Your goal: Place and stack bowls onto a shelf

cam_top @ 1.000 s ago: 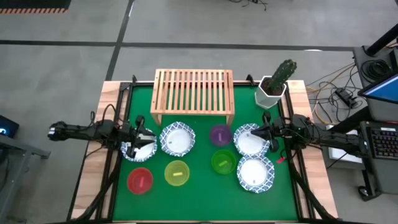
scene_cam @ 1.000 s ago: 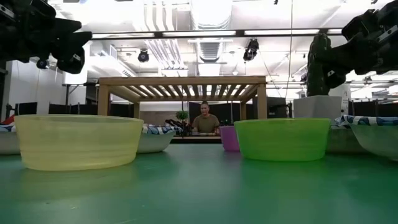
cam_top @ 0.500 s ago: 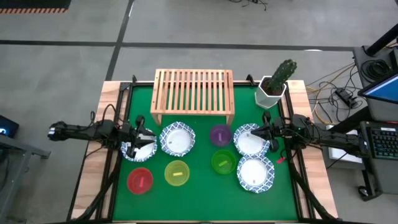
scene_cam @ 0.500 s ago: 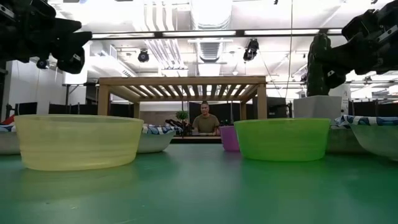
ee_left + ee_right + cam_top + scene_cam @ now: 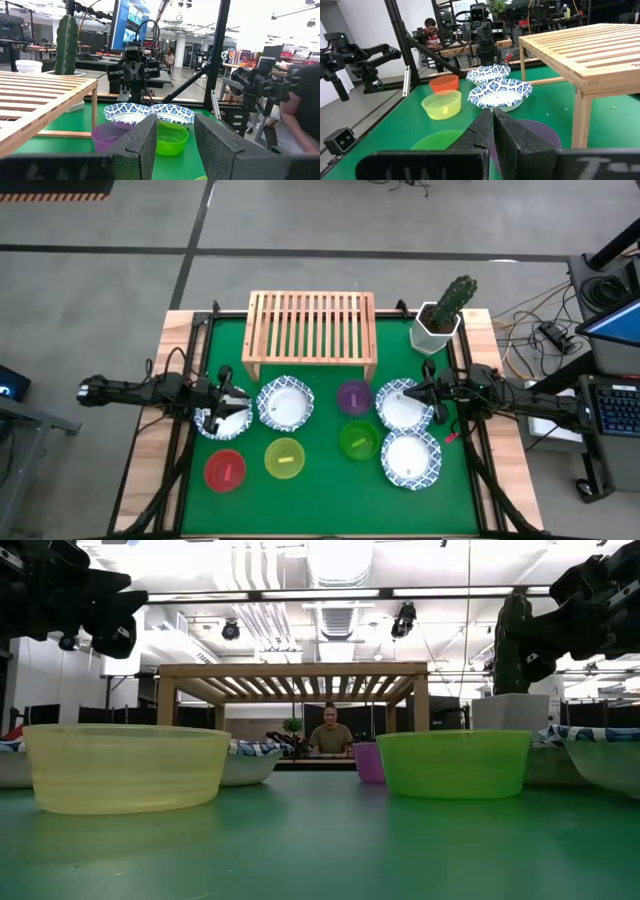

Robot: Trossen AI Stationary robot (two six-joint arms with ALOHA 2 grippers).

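Note:
The light-wood shelf [image 5: 311,332] stands at the table's far side with nothing on its slats. In front of it, several bowls sit on the green mat. Two blue-rimmed white bowls [image 5: 286,404] [image 5: 222,420] are on the left and two [image 5: 403,406] [image 5: 410,459] on the right. The purple [image 5: 354,396], green [image 5: 358,440], yellow [image 5: 285,459] and red [image 5: 225,470] bowls lie between and in front. My left gripper [image 5: 175,142] is open and hovers over the leftmost white bowl. My right gripper [image 5: 493,131] is shut and hovers over the upper right white bowl.
A cactus in a white pot [image 5: 445,310] stands at the table's far right corner, beside the shelf. Black frame rails run along the table's left and right edges. A person [image 5: 329,732] sits beyond the table, seen under the shelf in the low view.

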